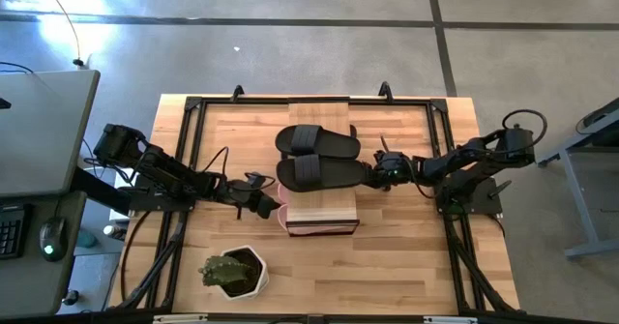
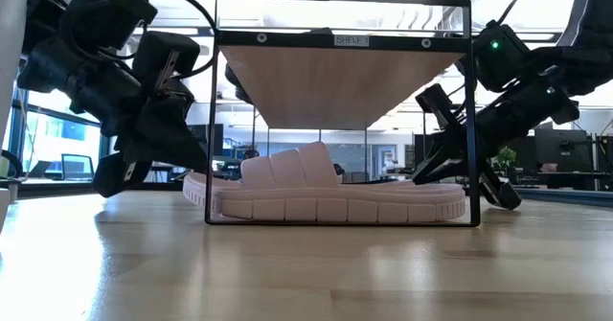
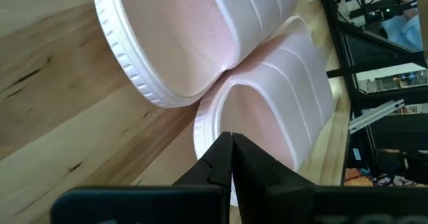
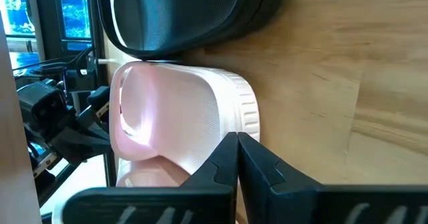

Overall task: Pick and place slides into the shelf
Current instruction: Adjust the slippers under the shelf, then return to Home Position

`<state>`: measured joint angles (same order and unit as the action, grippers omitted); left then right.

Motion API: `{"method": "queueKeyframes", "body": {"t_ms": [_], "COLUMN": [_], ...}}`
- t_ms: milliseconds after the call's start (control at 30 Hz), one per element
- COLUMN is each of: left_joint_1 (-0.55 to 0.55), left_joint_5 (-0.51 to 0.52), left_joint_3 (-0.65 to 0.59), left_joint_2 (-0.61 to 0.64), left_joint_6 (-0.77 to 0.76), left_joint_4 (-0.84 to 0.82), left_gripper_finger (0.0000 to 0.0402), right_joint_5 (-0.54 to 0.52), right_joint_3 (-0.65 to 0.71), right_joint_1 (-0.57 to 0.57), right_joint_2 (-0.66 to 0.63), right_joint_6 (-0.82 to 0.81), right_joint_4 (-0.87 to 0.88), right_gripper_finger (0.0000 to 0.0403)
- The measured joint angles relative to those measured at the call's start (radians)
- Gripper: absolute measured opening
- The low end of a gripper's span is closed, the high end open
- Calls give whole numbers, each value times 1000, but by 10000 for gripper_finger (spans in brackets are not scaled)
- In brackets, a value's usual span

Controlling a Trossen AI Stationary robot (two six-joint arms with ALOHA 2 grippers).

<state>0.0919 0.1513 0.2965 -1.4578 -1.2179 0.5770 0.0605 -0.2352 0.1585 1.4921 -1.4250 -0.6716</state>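
Both arms lowered to the surface (image 1: 406,266) flanking the shelf (image 1: 322,218); left end effector (image 1: 269,201) and right end effector (image 1: 379,166) closed, empty, at the pink slides (image 2: 326,194)

A grey concrete floor (image 1: 290,44) with dark seams surrounds the wooden worktop (image 1: 406,256). At the frame's left stands a grey desk (image 1: 44,131) with a mouse (image 1: 51,237). Office windows (image 2: 53,139) glow behind.
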Motion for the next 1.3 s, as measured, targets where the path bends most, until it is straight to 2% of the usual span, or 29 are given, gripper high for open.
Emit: {"method": "queueKeyframes", "body": {"t_ms": [367,667,1000,1300], "left_joint_1": [0,0,0,0], "left_joint_5": [4,19,46,79], "left_joint_3": [0,0,0,0], "left_joint_2": [0,5,112,325], "left_joint_6": [1,0,5,94], "left_joint_4": [1,-8,-175,-322], "left_gripper_finger": [0,0,0,0], "right_joint_5": [-57,-66,-84,-106], "right_joint_3": [1,1,7,5], "right_joint_1": [-72,-83,-83,-83], "right_joint_2": [0,-16,-221,-429], "right_joint_6": [-34,-13,40,99], "right_joint_4": [7,62,419,606], "right_gripper_finger": [0,0,0,0]}}
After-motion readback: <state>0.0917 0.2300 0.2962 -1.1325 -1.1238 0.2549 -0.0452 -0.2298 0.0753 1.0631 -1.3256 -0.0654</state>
